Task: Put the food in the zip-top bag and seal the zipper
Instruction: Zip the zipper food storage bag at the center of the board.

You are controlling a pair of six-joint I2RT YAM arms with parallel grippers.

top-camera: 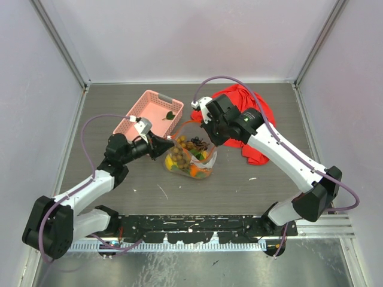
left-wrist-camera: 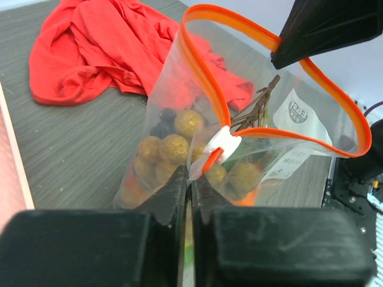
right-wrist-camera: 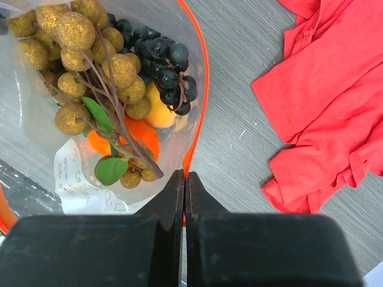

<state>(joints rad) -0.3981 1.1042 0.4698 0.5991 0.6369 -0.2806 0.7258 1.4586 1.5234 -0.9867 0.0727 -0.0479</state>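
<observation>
Fruit [right-wrist-camera: 122, 72] is in the zip-top bag [left-wrist-camera: 173, 89]. Left fingers [left-wrist-camera: 170, 194] pinch the zipper [left-wrist-camera: 203, 72] by the white slider [left-wrist-camera: 221, 143]; right fingers [right-wrist-camera: 173, 191] pinch its far side, likely tensioning the mouth for sealing.

White-and-black arms [top-camera: 90, 186], purple cables [top-camera: 224, 76]

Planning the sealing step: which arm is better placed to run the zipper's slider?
Probably left. The left gripper grips the zip-top bag right beside the white slider; the right gripper holds the zipper farther along, anchoring it.
</observation>
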